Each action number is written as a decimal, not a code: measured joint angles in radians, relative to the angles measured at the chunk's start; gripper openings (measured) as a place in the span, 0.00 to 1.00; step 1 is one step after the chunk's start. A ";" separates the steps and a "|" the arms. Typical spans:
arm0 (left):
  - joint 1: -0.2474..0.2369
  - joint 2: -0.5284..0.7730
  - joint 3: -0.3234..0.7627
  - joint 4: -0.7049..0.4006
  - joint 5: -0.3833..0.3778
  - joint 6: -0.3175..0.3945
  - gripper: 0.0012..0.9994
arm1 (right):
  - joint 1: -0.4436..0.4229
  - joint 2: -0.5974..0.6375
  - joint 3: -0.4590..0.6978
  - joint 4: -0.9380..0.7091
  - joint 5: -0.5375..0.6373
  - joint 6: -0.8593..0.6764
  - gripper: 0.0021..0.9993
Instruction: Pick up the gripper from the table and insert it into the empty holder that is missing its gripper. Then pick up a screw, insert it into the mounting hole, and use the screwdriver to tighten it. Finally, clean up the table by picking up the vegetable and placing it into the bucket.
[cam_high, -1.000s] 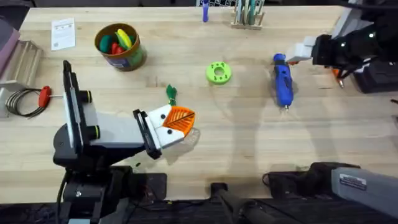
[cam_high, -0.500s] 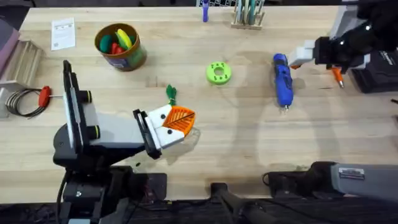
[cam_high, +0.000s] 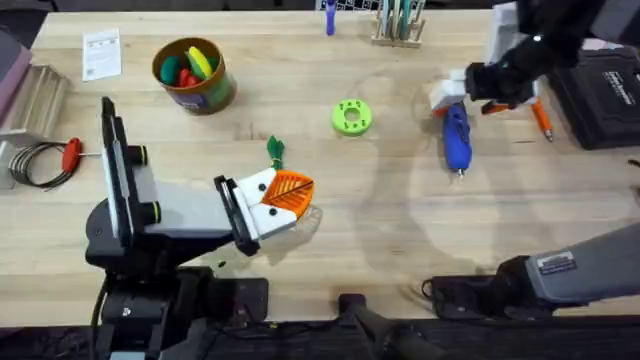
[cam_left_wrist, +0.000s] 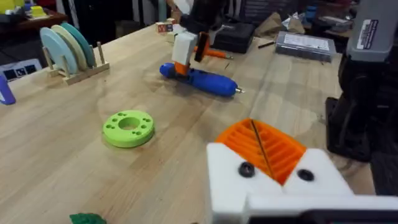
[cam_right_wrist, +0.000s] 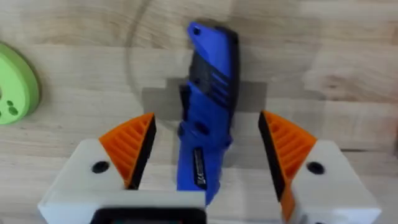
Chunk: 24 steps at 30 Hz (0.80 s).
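I see right tool (cam_right_wrist: 205, 155) spread wide astride fat blue pen-shaped screwdriver (cam_right_wrist: 208, 99) lying on wooden counter (cam_high: 400, 220) | left tool (cam_high: 285, 200) pinched narrow, empty, beside dark green vegetable (cam_high: 275, 150)

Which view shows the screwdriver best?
Right wrist: the screwdriver lies close up between the open right gripper fingers, untouched. Overhead shows its whole length, small, with that gripper over its top end. Left wrist shows it far off.
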 joint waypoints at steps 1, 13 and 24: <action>0.000 0.000 0.000 0.000 0.000 0.000 0.00 | 0.008 0.012 0.008 0.002 0.000 0.004 0.99; 0.000 0.000 0.000 0.000 0.000 0.000 0.00 | 0.006 0.115 0.023 0.056 0.016 0.034 0.99; 0.000 0.000 0.000 0.000 0.000 0.000 0.00 | 0.006 0.162 0.037 0.055 0.046 0.037 0.66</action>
